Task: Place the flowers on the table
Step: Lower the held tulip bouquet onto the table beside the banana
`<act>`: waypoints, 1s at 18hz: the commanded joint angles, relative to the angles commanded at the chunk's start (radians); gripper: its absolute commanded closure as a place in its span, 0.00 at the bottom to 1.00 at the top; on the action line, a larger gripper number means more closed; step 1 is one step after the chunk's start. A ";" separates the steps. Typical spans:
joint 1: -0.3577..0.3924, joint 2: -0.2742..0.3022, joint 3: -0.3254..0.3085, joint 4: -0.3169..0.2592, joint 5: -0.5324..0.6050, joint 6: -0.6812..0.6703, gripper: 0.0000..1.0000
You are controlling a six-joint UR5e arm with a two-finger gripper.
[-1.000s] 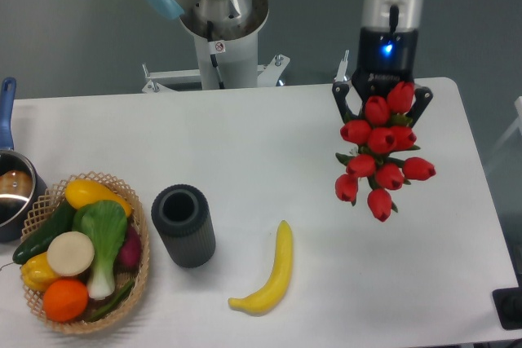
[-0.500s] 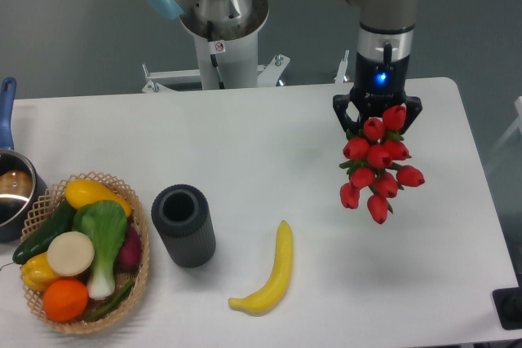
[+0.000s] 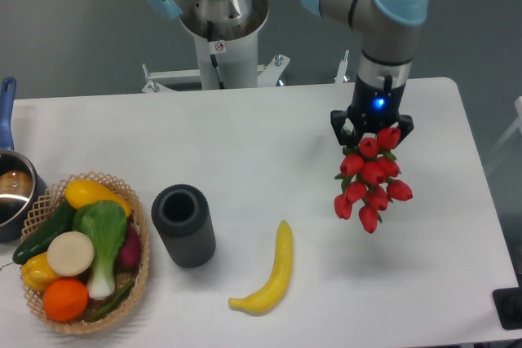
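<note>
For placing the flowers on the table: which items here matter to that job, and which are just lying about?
Part of the job:
- bunch of red tulips, held by the pincer
- white rectangular table

Just lying about:
- yellow banana
- dark ribbed cylinder vase
- wicker basket of vegetables
- blue-handled pot

At right of centre the gripper (image 3: 372,129) clasps the flowers (image 3: 369,178), red heads pointing down the frame over the table (image 3: 269,144). A banana (image 3: 269,273) lies lower centre, a dark vase (image 3: 183,224) to its left, and a basket (image 3: 139,270) of vegetables at lower left.
</note>
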 joint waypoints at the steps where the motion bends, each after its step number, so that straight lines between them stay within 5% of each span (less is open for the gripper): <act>1: -0.005 -0.017 0.002 0.000 0.000 -0.002 0.58; 12: -0.015 -0.121 0.020 0.011 -0.002 -0.002 0.58; 18: -0.018 -0.129 0.031 0.011 -0.009 -0.002 0.45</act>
